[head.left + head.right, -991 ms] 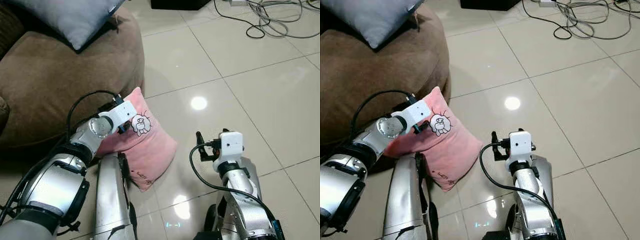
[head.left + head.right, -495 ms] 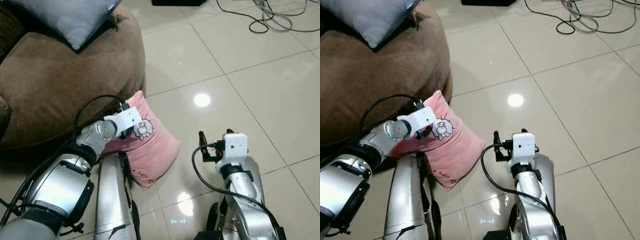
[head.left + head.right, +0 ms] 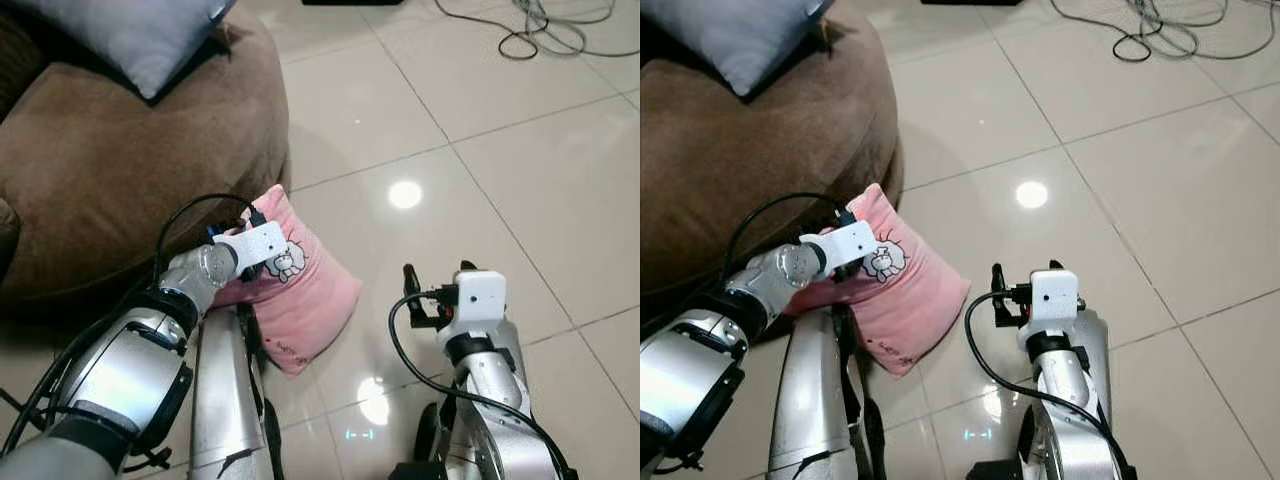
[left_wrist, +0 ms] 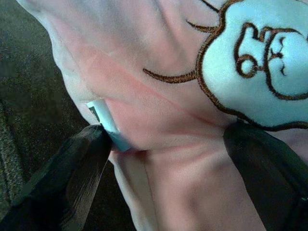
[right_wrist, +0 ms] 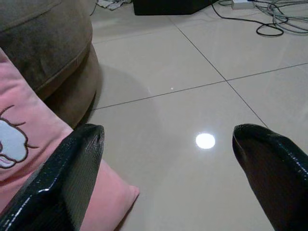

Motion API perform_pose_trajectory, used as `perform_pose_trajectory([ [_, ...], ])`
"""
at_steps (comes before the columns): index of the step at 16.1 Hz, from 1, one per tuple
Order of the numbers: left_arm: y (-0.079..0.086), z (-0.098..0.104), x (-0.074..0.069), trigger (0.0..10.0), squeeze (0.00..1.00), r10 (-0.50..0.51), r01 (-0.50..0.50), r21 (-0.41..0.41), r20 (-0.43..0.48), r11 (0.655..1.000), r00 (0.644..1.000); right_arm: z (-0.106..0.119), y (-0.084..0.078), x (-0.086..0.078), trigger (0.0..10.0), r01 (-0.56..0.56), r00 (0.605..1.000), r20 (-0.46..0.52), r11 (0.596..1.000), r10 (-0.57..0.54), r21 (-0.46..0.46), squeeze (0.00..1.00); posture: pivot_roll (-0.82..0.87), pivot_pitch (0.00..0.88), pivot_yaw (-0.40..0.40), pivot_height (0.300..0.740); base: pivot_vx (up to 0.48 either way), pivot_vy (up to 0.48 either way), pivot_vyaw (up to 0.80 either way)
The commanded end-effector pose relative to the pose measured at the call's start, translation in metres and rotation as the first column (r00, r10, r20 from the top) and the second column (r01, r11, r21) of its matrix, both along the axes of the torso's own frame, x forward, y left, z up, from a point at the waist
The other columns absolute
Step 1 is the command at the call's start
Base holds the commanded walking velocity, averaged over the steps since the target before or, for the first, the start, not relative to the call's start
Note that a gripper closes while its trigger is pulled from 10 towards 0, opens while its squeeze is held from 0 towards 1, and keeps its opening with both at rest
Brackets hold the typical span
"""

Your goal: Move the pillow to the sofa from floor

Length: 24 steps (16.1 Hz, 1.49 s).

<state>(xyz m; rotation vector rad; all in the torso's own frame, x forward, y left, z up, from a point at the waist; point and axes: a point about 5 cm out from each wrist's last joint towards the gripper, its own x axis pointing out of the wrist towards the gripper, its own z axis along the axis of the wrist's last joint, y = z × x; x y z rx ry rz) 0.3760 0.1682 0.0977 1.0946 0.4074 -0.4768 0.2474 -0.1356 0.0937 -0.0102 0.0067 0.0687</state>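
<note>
the pink pillow (image 3: 300, 285) lies on the glossy tiled floor (image 3: 470, 170), propped against the brown sofa (image 3: 110, 170), so the move is barely begun. the left gripper (image 4: 166, 144) has its 2 fingers spread around the soft plush corner near the embroidered cartoon, not yet pinched. the right gripper (image 5: 168, 168) hangs wide open, holding nothing.
</note>
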Motion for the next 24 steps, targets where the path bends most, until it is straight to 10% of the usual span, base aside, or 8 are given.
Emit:
perform_pose_trajectory([
  [1,0.007,-0.013,-0.007,10.0,0.00,0.026,-0.024,0.024,-0.049,0.999,0.998,-0.001,0.003,-0.005,10.0,0.001,1.000,-0.018,1.000,-0.001,0.003,0.00,-0.02,0.254,0.131,0.415,0.000,0.000,0.00],
  [24,-0.011,-0.015,-0.007,10.0,0.00,-0.010,0.012,0.035,-0.057,0.999,0.998,0.010,0.005,0.000,10.0,0.048,0.999,0.006,0.998,-0.048,0.028,0.00,-0.04,0.224,0.124,0.415,0.000,0.000,0.00],
])
